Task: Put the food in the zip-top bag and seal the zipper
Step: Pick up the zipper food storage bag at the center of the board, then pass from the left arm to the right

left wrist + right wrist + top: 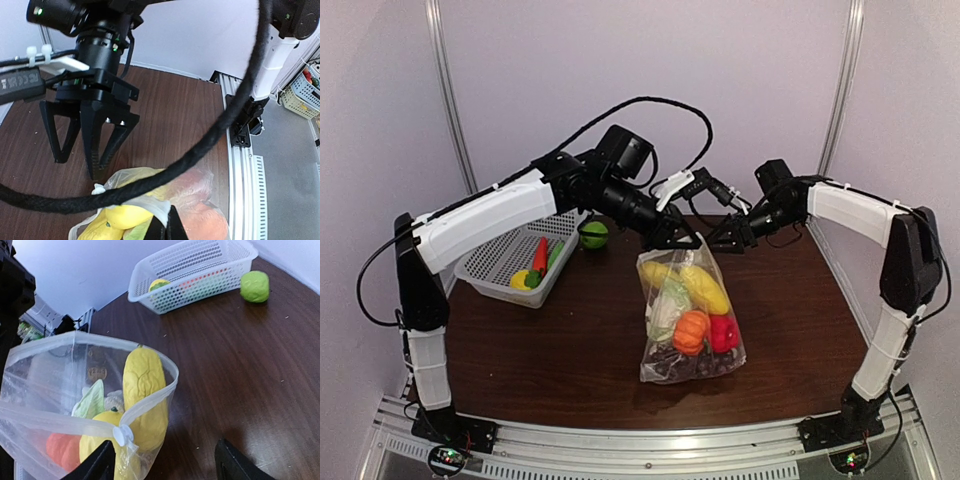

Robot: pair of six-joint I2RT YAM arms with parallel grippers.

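the zip-top bag (pixel 692 320) of food (pixel 705 288) hangs above the tabletop (pixel 570 340); your left fingers (pixel 169 229) pinch its top, your right fingers (pixel 235 467) are apart.

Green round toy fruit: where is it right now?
In the top view the green round toy fruit lies on the table left of centre, just off the right end of the white basket, up and left of the zip-top bag.

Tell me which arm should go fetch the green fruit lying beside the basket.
Right, probably. The right pincer is open and empty beside the zip-top bag, free to fetch the green fruit. The left pincer is shut on the bag's mouth edge; letting go would likely drop it.
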